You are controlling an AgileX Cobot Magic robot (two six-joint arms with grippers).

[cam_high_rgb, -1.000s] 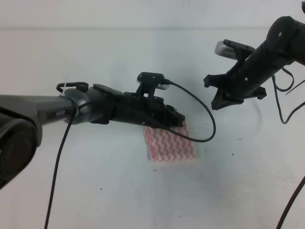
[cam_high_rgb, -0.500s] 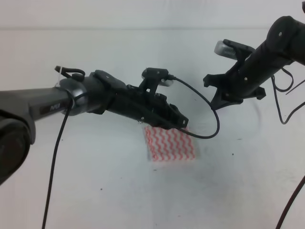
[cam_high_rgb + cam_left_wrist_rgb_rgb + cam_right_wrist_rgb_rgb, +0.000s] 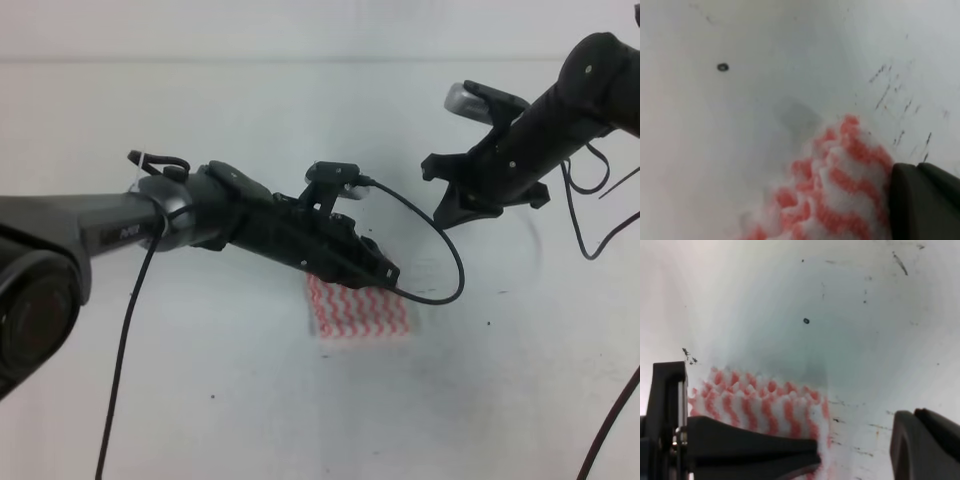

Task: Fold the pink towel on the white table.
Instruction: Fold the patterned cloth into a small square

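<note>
Surface: the white table (image 3: 200,400), matte, marked with small dark specks and scuffs; nothing of the room shows beyond it.

Item: the pink towel (image 3: 358,308), a small folded rectangle lying flat near the table's middle.

My left gripper (image 3: 385,272): low over the towel's far edge; one finger (image 3: 925,200) touches the cloth; how far open, I cannot tell.

My right gripper (image 3: 452,190): raised, apart from the towel, closed, holding nothing.

Change since a second ago: my left arm has dipped and covers more of the towel; the towel has not moved.

Pink-and-white zigzag towel (image 3: 358,312), white table (image 3: 200,400)
</note>
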